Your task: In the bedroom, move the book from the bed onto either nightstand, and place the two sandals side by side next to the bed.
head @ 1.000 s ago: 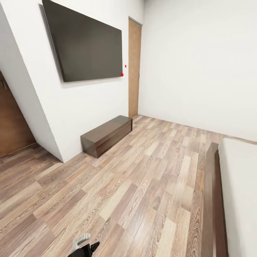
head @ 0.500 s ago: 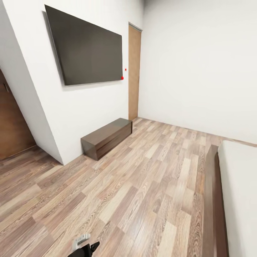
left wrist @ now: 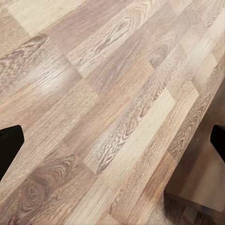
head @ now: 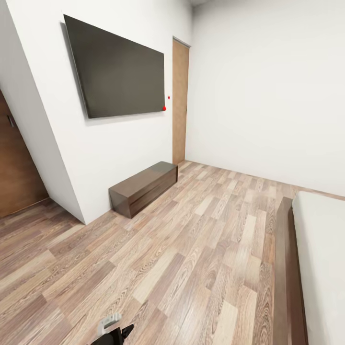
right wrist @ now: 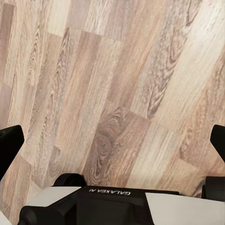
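standing in the bedroom, i saw the bed (head: 318, 268) along the right side, its pale mattress bare where it showed and its dark frame edging the wood-plank floor (head: 191, 258). a large dark screen (head: 120, 72) hung on the white wall above a long low dark cabinet (head: 143, 188), with a plain brown door (head: 180, 100) beyond. the left pincer (left wrist: 112, 140) hung over bare planks, its dark fingertips (left wrist: 9, 145) spread wide and empty. the right pincer (right wrist: 112, 140) was likewise parted over the floor, holding nothing.
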